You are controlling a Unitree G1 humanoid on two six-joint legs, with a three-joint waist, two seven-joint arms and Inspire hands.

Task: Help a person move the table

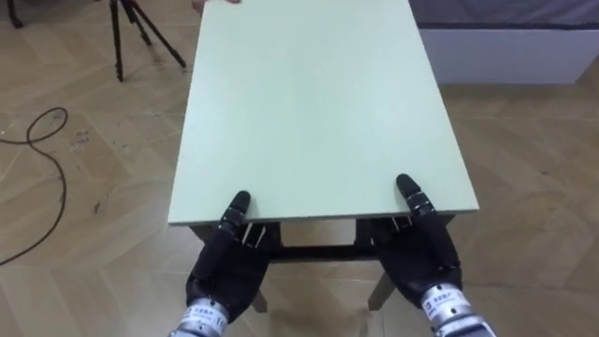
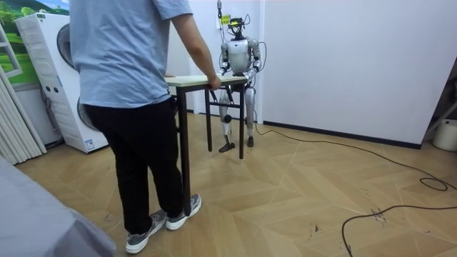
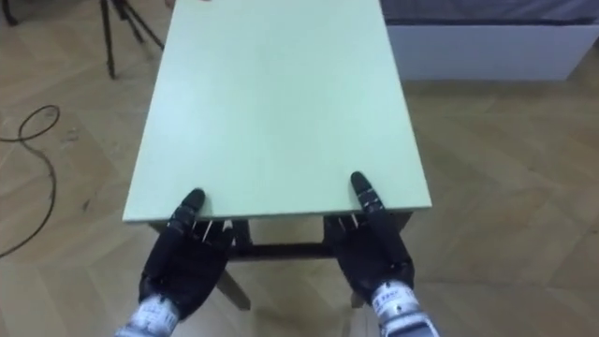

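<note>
The worktop [image 1: 318, 112] stands between robot and person [image 2: 128, 71], with the person's hand [image 2: 213, 83] at the far edge. Left robot hand [image 1: 229, 262] and right robot hand [image 1: 421, 245] each pinch the near edge, thumb on top and fingers beneath. Judged rigid, moderately heavy, smooth-topped — best held near the corners, kept level.
</note>
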